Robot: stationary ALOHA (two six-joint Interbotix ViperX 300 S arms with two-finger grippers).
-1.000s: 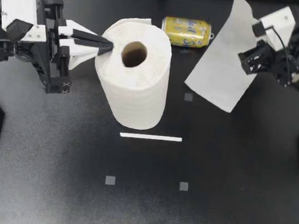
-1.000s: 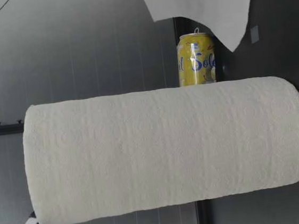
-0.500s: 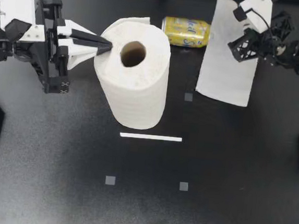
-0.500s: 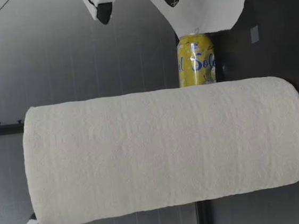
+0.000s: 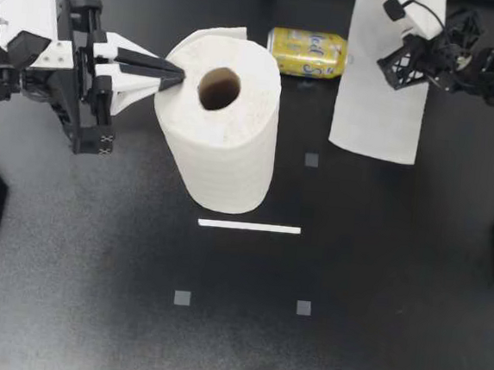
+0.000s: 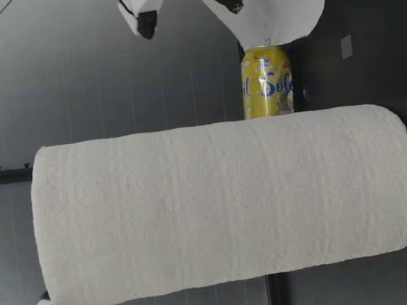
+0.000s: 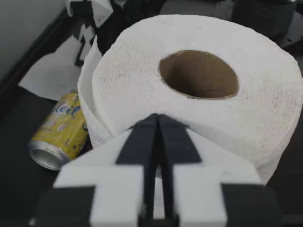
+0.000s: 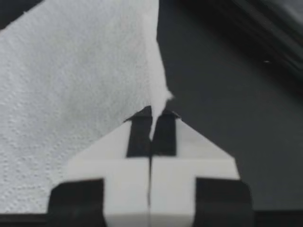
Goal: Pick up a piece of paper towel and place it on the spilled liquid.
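A big white paper towel roll (image 5: 222, 126) stands upright left of the table's middle. My left gripper (image 5: 180, 75) is shut, with its tips (image 7: 158, 119) resting on the roll's top rim. A yellow can (image 5: 309, 52) lies on its side behind the roll. My right gripper (image 5: 392, 6) is shut on the corner of a torn paper towel sheet (image 5: 380, 97), which hangs just right of the can and above the table. In the right wrist view the sheet (image 8: 75, 94) runs out from the pinched fingertips (image 8: 152, 118). I cannot make out any spilled liquid on the black table.
A white strip (image 5: 248, 227) lies on the table in front of the roll. Small grey squares (image 5: 311, 159) (image 5: 182, 298) (image 5: 304, 308) mark the black surface. In the low view the roll (image 6: 223, 205) hides most of what lies behind it except the can (image 6: 267, 80).
My right gripper has carried the sheet leftward and toward the back, up beside the can. The sheet has swung from slanted to hanging straight. My left arm and the roll have stayed put.
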